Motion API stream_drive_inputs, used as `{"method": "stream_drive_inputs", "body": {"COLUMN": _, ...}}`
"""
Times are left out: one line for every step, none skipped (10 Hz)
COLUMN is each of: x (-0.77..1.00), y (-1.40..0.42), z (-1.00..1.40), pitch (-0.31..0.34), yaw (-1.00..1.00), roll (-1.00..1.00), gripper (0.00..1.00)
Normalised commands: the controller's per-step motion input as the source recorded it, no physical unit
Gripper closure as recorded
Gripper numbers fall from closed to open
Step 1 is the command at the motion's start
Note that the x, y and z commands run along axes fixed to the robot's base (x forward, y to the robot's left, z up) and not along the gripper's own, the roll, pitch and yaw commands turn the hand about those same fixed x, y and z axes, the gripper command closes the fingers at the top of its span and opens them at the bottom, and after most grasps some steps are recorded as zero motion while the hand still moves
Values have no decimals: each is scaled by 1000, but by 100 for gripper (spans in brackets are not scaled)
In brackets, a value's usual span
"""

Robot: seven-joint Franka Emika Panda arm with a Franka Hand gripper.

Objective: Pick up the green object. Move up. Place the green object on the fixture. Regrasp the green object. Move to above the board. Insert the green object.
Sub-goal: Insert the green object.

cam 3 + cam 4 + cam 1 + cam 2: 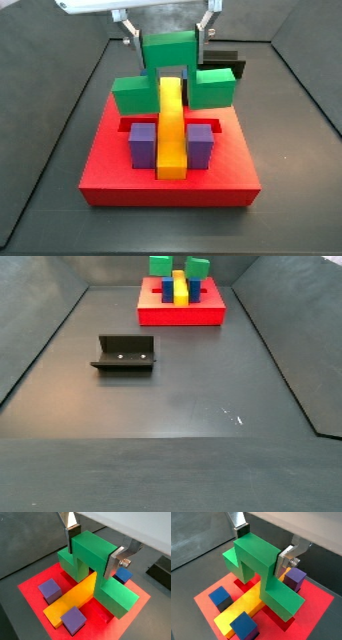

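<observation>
This looks like the last step: putting the green object (93,567) into the board (120,185). The gripper (95,551) squeezes the green object's tall middle part, holding it right over the yellow bar (170,125). Next, it probably needs to push straight down, then let go.

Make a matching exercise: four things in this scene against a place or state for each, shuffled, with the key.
Things
1. green object
2. yellow bar
3. fixture
4. tool

Places or states
A. stands alone on the floor, away from the board
B. lies lengthwise along the board's middle
C. shut on the tall middle part of a block
D. straddles the bar, side arms down on either side

Pairs: 1-D, 2-B, 3-A, 4-C
</observation>
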Motion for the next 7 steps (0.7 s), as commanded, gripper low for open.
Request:
{"method": "stream_drive_inputs", "body": {"x": 0, "y": 0, "z": -69, "pitch": 0, "yaw": 0, "roll": 0, "gripper": 100}}
{"method": "stream_drive_inputs", "body": {"x": 3, "y": 0, "z": -191, "pitch": 0, "yaw": 0, "roll": 0, "gripper": 100}}
{"method": "stream_drive_inputs", "body": {"x": 0, "y": 0, "z": -211, "pitch": 0, "yaw": 0, "roll": 0, "gripper": 100}}
{"method": "stream_drive_inputs", "body": {"x": 0, "y": 0, "z": -169, "pitch": 0, "yaw": 0, "roll": 13, "gripper": 100}}
{"method": "stream_drive_inputs", "body": {"x": 0, "y": 0, "z": -94, "pitch": 6, "yaw": 0, "roll": 27, "gripper": 100}}
{"method": "stream_drive_inputs", "body": {"x": -11, "y": 0, "z": -117, "pitch": 14, "yaw": -26, "roll": 59, "gripper": 100}}
{"method": "stream_drive_inputs", "body": {"x": -60, "y": 0, "z": -171, "pitch": 0, "yaw": -20, "roll": 61, "gripper": 100}}
